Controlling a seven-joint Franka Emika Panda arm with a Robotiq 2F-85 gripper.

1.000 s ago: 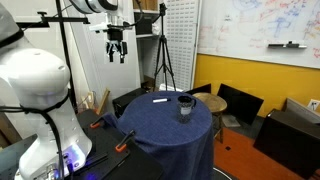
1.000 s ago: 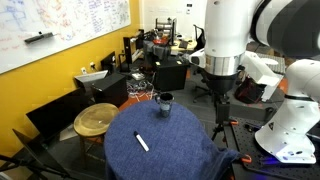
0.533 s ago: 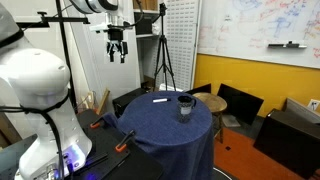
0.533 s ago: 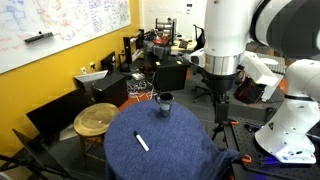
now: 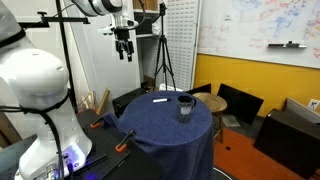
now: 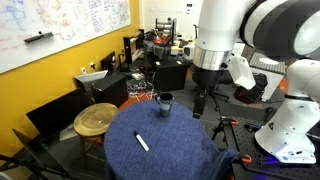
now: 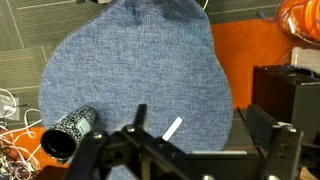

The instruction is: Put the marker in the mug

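Gripper [image 5: 125, 55], jaws spread wide, hangs high above marker [image 7: 172, 129] and mug [image 7: 68, 133].

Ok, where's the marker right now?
In an exterior view the marker lies flat on the blue-draped table, apart from the mug and closer to the camera than it.

Even bright indoor light, soft shadows, low resolution, slightly blurred wrist view

A round table [image 5: 160, 125] is covered with a blue cloth. A wooden stool [image 6: 97, 119] is placed just beside the table. A tripod [image 5: 163, 62] is set up behind the table. A whiteboard [image 6: 60, 30] is mounted on the yellow wall [image 6: 45, 92] beyond the table.
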